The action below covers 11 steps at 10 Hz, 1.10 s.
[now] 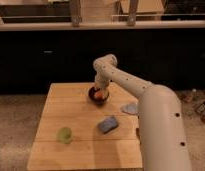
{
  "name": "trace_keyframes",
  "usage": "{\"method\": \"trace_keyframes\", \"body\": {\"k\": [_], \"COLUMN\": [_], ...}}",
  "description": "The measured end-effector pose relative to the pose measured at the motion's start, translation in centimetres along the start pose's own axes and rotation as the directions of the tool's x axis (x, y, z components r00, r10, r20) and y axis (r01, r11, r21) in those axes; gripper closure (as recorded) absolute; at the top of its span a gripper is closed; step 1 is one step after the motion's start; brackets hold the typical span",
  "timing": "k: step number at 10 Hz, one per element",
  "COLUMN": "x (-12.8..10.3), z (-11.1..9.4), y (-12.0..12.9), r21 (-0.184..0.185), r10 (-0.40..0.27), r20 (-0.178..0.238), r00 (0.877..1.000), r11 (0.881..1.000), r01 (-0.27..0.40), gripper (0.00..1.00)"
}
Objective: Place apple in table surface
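Camera view, one entry, listed nearest to farthest.

1. Arm [163,130]: broad white casing filling the lower right; cut off by the bottom edge; it hides the table's near right corner. A dark sliver [138,132] shows at its left edge, on the camera side of the gripper; too little is exposed to name it.
2. Table surface [76,105]: light wood, wide planks; front edge nearest the camera; right margin behind the arm.
3. Pale green round object [64,134]: well toward the camera from the gripper and off to its left in the picture; standing alone on bare planks; blurred, kind not clear.
4. Blue-grey soft item [108,124]: between the gripper and the front edge, slightly right of it; lies askew; apart from everything else.
5. Grey flat piece [130,107]: just right of the gripper, beside the arm; its right end is covered by the casing.
6. Gripper [99,90]: hangs from the bent wrist straight down into the dark bowl [103,99], near the table's far edge; whether it is parted, closed or clamped on anything cannot be told; the wrist blocks the bowl's back rim.
7. Apple [99,94]: small orange-red patch inside the bowl, directly under the gripper; not on the planks; contact with the gripper cannot be judged.
8. Beyond the gripper: dark cabinet front [51,55]; above it a pale ledge [56,26] with upright posts, cut off at the top edge.
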Motion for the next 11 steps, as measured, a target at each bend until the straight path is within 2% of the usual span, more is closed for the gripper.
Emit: {"method": "trace_keyframes", "body": {"k": [9, 10, 11], "x": [0.9, 0.9, 0.8], "z": [2.1, 2.3, 2.4], "y": [0.2, 0.2, 0.2], "r21": [-0.024, -0.028, -0.031], "r10": [0.01, 0.009, 0.009], "r20": [0.039, 0.04, 0.04], "r00": [0.999, 0.999, 0.999], "r11": [1.0, 1.0, 0.999], "r01": [-0.009, -0.008, -0.007], "gripper": [0.42, 0.47, 0.57]}}
